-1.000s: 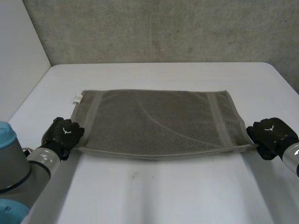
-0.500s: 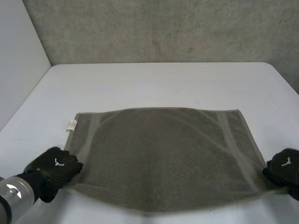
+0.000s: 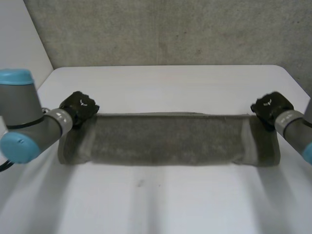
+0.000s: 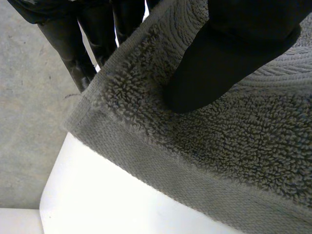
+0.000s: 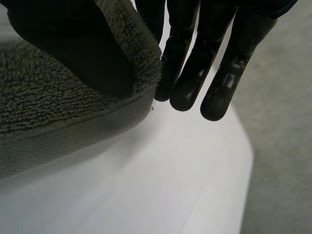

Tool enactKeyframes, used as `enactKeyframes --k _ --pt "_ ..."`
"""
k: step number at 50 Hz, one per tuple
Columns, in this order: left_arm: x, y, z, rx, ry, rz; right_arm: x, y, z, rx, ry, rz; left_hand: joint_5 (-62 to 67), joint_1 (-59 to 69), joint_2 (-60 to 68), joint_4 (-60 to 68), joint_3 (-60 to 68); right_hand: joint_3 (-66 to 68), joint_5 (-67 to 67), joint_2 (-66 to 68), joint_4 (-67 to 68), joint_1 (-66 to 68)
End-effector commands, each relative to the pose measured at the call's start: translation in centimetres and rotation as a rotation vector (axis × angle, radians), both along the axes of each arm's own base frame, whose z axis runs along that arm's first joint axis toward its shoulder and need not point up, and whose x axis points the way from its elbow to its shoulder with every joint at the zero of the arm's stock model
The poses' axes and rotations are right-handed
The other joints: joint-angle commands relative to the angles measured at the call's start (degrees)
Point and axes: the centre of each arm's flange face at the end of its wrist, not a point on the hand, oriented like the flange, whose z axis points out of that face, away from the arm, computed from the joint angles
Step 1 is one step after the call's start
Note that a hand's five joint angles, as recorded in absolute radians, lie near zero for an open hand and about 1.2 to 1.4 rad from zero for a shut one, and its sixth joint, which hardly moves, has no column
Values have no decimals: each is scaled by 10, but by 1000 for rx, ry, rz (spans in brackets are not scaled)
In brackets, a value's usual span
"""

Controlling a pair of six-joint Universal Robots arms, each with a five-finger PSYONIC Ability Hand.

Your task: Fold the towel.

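Firstly, the left hand (image 3: 80, 106) sat at the far left corner of the towel (image 3: 165, 139) and held it. In the left wrist view, its thumb (image 4: 219, 63) pressed down on the pile, the fingers (image 4: 73, 44) lay behind the hem, and the cloth was pinched between them. The right hand (image 3: 270, 106) gripped the far right corner likewise: its thumb (image 5: 73, 48) lay on top of the thick edge, with the fingers (image 5: 195, 73) nearly straight just behind it.

Between the hands the towel lay as a long narrow band, seemingly doubled over, across the middle of the table (image 3: 165, 83). Its far long side ran roughly parallel to the table's far edge. Both short ends bulged slightly outward below the hands.

Each arm came in from its own side, the left arm (image 3: 29, 126) crossing the table's left part.

Bare white table lay beyond the towel up to the far edge, and more on the near side. A grey concrete wall (image 3: 170, 29) rose behind the far edge, and a white wall (image 3: 19, 39) stood by the far left corner.
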Motion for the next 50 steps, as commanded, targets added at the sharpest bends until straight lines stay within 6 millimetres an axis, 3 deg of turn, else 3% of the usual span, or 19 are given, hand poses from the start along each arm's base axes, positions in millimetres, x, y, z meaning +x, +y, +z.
enactKeyframes --k 1,8,10,11,12,14,17,18,22,23,25,26,28,34,42,48,50 --pt "-25 -51 -30 -62 -7 12 27 -45 -7 -193 -44 4 107 120 102 102 103 119 130 124 114 245" --pt "-32 -67 -47 -76 -6 14 34 -64 -24 -202 -23 -15 107 120 102 102 103 107 119 112 103 234" --pt "-38 -67 -49 -84 -5 3 37 -67 -27 -216 0 -41 -577 -564 -582 -582 -581 -386 -375 -382 -391 -260" --pt "-38 -67 -49 -84 -5 3 37 -67 -27 -216 0 -42 -581 -568 -586 -585 -585 -389 -377 -384 -393 -262" --pt "-41 -67 -47 -93 -4 1 36 -69 -24 -232 8 -59 -573 -559 -577 -577 -576 -581 -570 -576 -586 -455" --pt "-43 -67 -44 -103 1 -1 36 -70 -21 -243 8 -67 -587 -574 -592 -592 -591 -581 -570 -576 -586 -455" --pt "-51 -62 -39 -105 18 -11 39 -66 4 -282 -34 -76 -586 -573 -591 -590 -590 -581 -570 -576 -586 -455" --pt "-51 -62 -39 -105 18 -11 39 -66 4 -282 -34 -76 -586 -573 -591 -590 -590 -581 -570 -576 -586 -455" --pt "-57 -49 2 -120 114 5 34 -51 43 -311 -162 -104 -581 -568 -586 -585 -585 -581 -570 -576 -586 -455" --pt "-54 -44 16 -111 155 25 34 -51 43 -311 -162 -105 -579 -566 -584 -584 -583 -581 -570 -576 -586 -455" --pt "-50 -37 27 -97 196 43 31 -34 68 -318 -265 -104 -579 -566 -584 -584 -583 -581 -570 -576 -586 -455" --pt "-46 -29 39 -88 235 56 31 -34 69 -318 -265 -104 -579 -566 -584 -584 -583 -581 -570 -576 -586 -455" --pt "-42 -20 51 -76 270 67 31 -15 83 -298 -331 -75 -579 -566 -584 -584 -583 -581 -570 -576 -586 -455" --pt "-26 20 73 -30 398 111 26 14 75 -183 -344 -41 -581 -568 -586 -585 -585 -581 -570 -576 -586 -455" --pt "-8 57 80 -36 589 157 -10 51 34 112 -309 -150 -579 -566 -584 -584 -583 -581 -570 -576 -586 -455" --pt "-2 74 72 -37 712 175 -21 56 13 159 -312 -161 -579 -566 -584 -584 -583 -564 -552 -559 -568 -437" --pt "-1 76 67 -29 730 179 -29 52 2 154 -335 -153 -579 -566 -584 -584 -583 -495 -484 -490 -499 -369"
